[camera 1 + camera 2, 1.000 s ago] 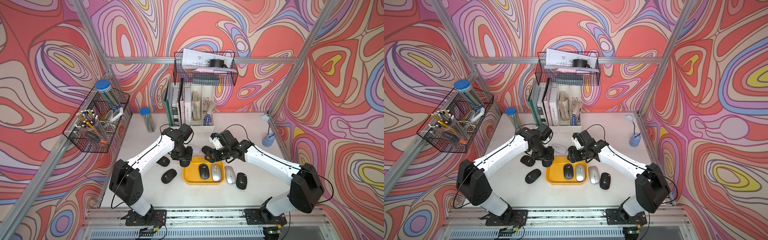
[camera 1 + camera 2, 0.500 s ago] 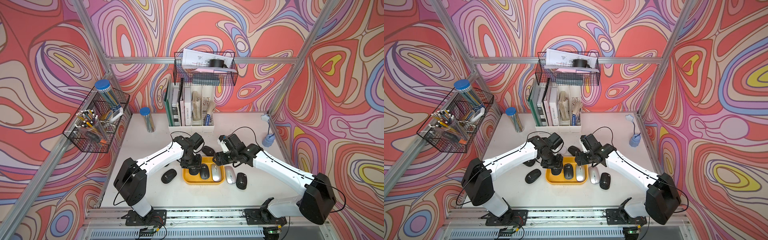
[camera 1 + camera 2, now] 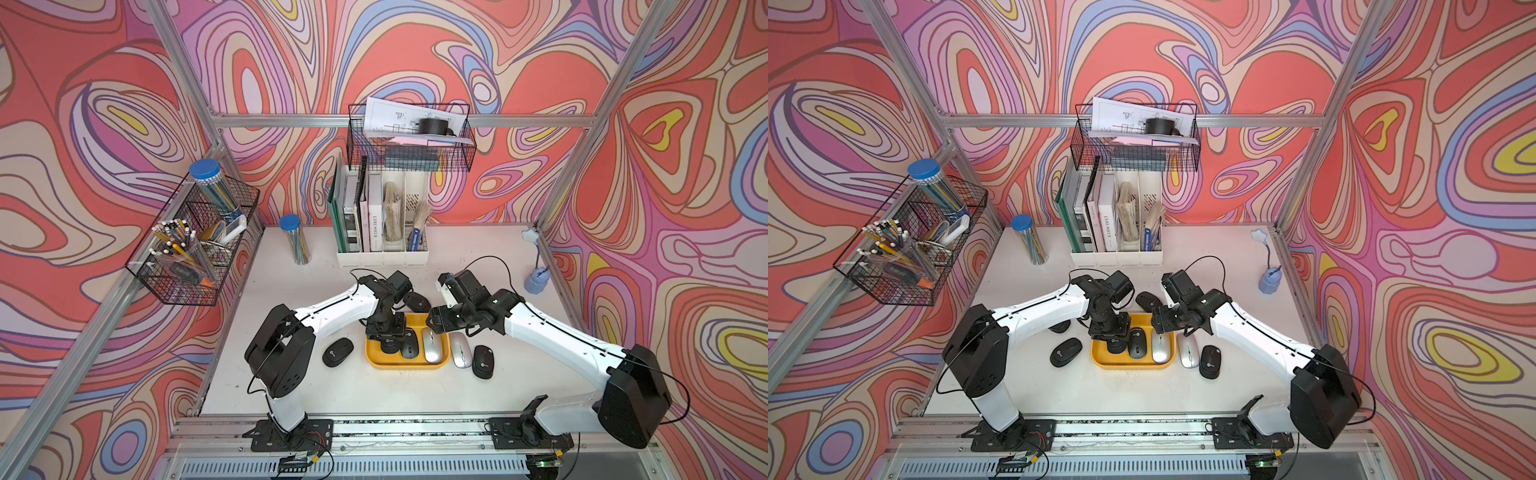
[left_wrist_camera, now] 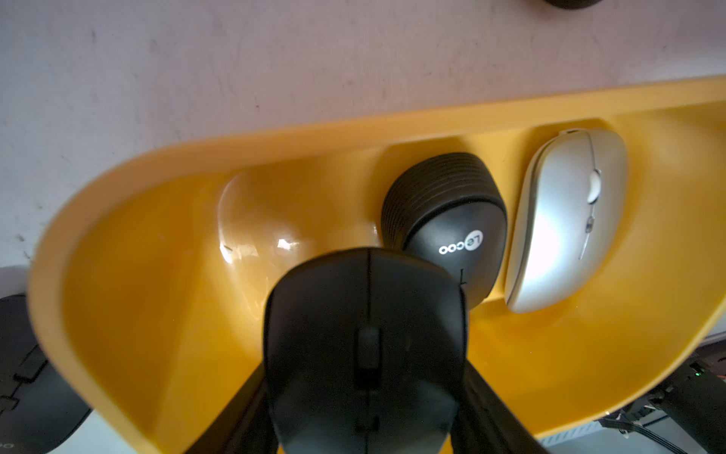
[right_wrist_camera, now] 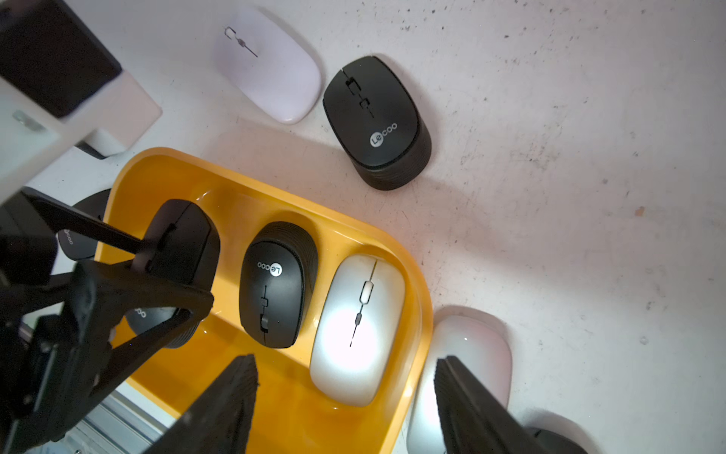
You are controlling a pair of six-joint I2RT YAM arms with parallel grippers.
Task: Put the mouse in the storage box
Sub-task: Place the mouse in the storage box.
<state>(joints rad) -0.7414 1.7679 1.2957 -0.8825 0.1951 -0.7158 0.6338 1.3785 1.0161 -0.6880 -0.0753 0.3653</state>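
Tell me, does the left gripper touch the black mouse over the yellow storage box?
Touching. In the left wrist view the left gripper presses its fingers against both sides of the black mouse, with no gap, over the storage box.

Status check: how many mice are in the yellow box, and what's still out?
Done: a black mouse and a silver mouse lie in the storage box. In hand: the left gripper holds a third mouse over the box's empty end; the right gripper is open, empty. Left: at least five on the table: a loose silver mouse, a white mouse, a loose black mouse and two more.
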